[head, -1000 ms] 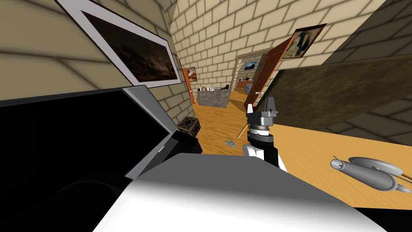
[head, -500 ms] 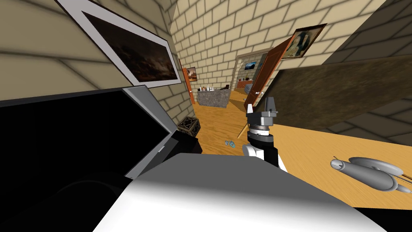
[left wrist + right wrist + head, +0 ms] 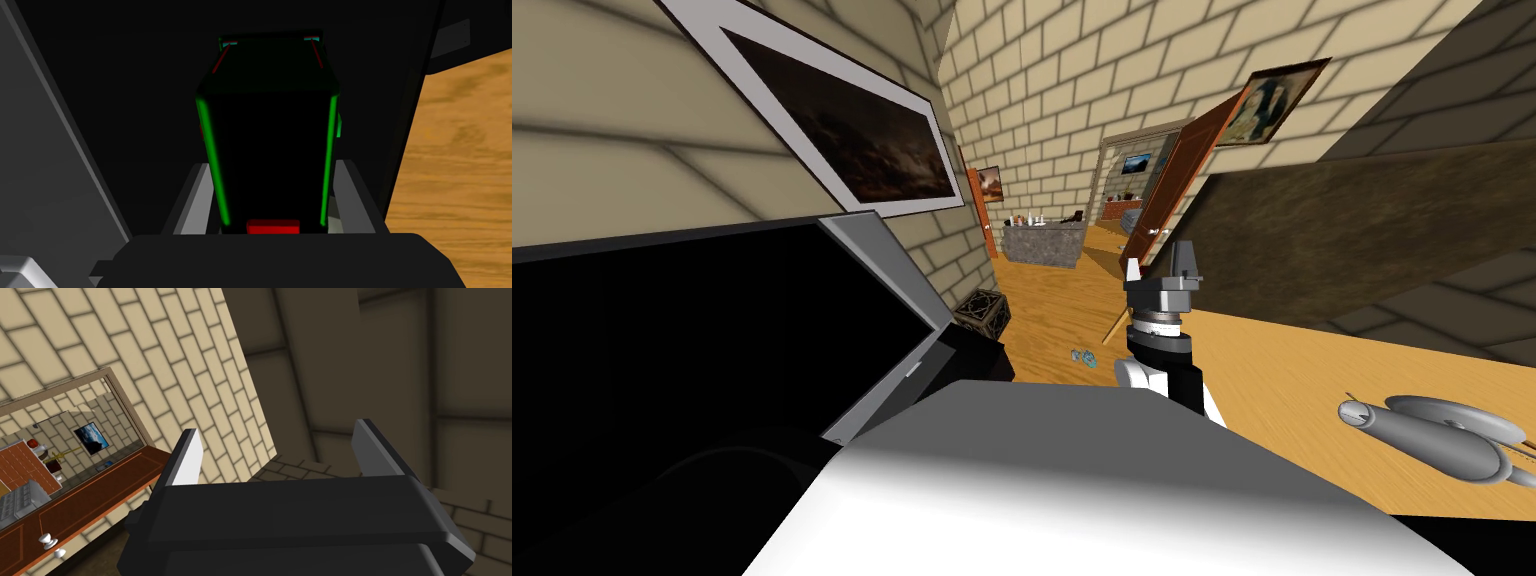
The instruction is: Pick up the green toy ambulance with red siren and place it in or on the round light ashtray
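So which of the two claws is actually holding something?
The left claw: its fingers press the sides of the dark, green-edged toy ambulance. The right claw stands open and empty.

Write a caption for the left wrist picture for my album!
Left gripper clamped on a dark toy ambulance with bright green edges.

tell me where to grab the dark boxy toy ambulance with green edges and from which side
Take the dark, green-edged toy ambulance by its two long, flat, parallel side walls, coming in along its length from the end with the red block. That box shape suits two blades; the left gripper has its fingers against those sides.
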